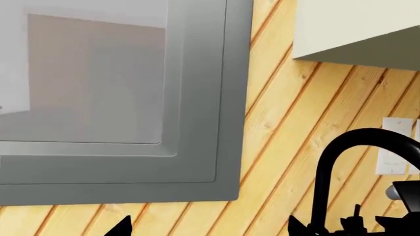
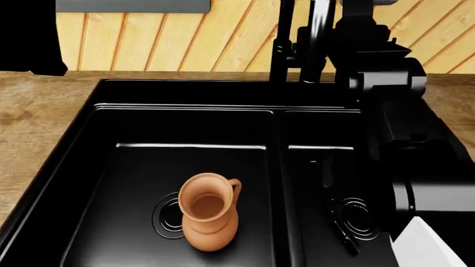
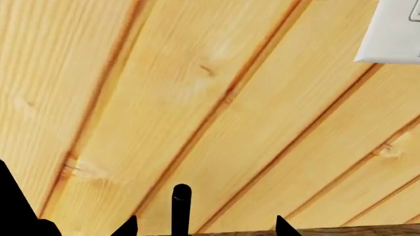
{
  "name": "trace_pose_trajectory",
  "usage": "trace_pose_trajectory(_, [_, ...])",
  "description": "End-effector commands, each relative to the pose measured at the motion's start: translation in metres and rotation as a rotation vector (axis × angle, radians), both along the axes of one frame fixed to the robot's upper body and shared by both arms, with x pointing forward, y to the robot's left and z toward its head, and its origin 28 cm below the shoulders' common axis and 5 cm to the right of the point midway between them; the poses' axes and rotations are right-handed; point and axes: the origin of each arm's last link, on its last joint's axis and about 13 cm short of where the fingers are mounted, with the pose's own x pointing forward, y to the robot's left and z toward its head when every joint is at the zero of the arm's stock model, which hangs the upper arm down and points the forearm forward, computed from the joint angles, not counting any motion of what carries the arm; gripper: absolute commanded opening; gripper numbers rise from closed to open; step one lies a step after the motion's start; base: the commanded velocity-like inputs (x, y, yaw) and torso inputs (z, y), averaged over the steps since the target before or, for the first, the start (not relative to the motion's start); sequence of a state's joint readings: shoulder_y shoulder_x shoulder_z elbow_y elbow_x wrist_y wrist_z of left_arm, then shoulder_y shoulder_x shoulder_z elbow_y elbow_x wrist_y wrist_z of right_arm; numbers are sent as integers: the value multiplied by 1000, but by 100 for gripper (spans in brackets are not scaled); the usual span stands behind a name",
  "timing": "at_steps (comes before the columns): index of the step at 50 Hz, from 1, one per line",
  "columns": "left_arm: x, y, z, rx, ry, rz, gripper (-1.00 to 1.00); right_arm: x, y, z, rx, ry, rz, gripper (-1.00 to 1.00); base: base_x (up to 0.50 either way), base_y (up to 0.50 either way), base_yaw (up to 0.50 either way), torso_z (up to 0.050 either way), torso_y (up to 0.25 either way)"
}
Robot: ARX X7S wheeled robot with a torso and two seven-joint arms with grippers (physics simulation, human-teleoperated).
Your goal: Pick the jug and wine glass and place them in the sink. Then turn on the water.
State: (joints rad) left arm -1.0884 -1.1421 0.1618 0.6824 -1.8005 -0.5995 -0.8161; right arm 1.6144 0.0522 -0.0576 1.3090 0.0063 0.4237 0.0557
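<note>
The terracotta jug (image 2: 211, 214) stands upright in the left basin of the black sink (image 2: 186, 111), beside the round drain. The wine glass does not show clearly; a pale white shape (image 2: 423, 245) sits at the lower right behind my right arm, and I cannot tell what it is. My right gripper (image 3: 204, 227) is open up at the black faucet (image 2: 281, 44), with a thin upright black lever (image 3: 181, 204) between its tips, not touching either. My left gripper (image 1: 208, 227) is open and empty, raised over the left counter, facing the wall.
A grey-framed window (image 1: 118, 98) and the wood-plank wall (image 3: 196, 98) fill the wrist views, with a white wall outlet (image 3: 394, 34) and a pale cabinet (image 1: 357, 29). The faucet's arch (image 1: 354, 147) shows in the left wrist view. Wooden counter (image 2: 37, 122) surrounds the sink.
</note>
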Motion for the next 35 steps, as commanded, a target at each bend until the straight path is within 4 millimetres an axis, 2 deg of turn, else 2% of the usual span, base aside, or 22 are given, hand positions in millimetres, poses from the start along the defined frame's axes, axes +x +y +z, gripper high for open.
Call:
trace_pose_trajectory(1, [0, 0, -1, -1, 3, -2, 100, 0, 0, 1, 1, -2, -2, 100, 0, 0, 0, 0, 0])
trace_pose_trajectory(14, [1, 1, -1, -5, 8, -4, 100, 0, -1, -1, 1, 1, -2, 100, 0, 0, 0, 0, 0])
trace_pose_trajectory(23, [0, 0, 0, -5, 5, -8, 100, -1, 0, 13, -14, -22, 1, 100, 0, 0, 0, 0, 0])
trace_pose_trajectory(35, [0, 0, 0, -6, 7, -7, 100, -1, -1, 10, -9, -16, 1, 100, 0, 0, 0, 0, 0])
